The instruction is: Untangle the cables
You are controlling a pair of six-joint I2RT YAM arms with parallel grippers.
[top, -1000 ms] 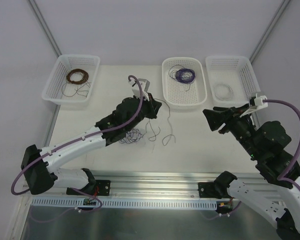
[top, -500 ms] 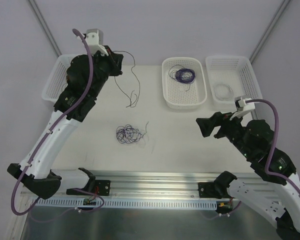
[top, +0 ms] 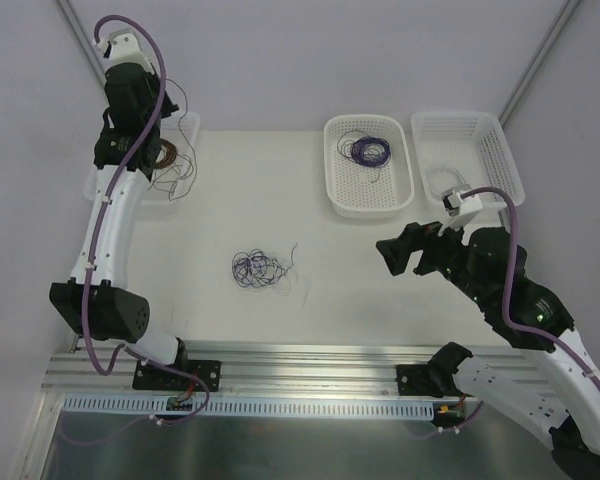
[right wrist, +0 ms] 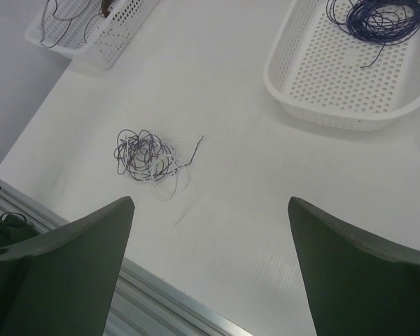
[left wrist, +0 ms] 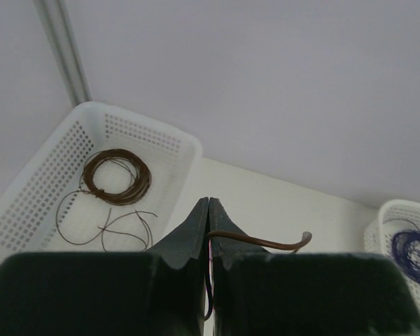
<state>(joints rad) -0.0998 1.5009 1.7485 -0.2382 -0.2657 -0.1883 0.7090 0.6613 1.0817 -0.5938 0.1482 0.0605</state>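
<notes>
One thin brown wire [left wrist: 259, 241], pinched in left fingers [left wrist: 208, 210], hangs over far-left white plastic basket [left wrist: 161, 136], seemingly for sorting; right fingers [top: 398, 255] gape empty

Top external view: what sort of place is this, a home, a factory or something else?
Probably a robotics lab workcell, not a home: plain white walls enclose a white table, an aluminium rail runs along its near edge, and perforated white baskets hold wire coils sorted by colour.
</notes>
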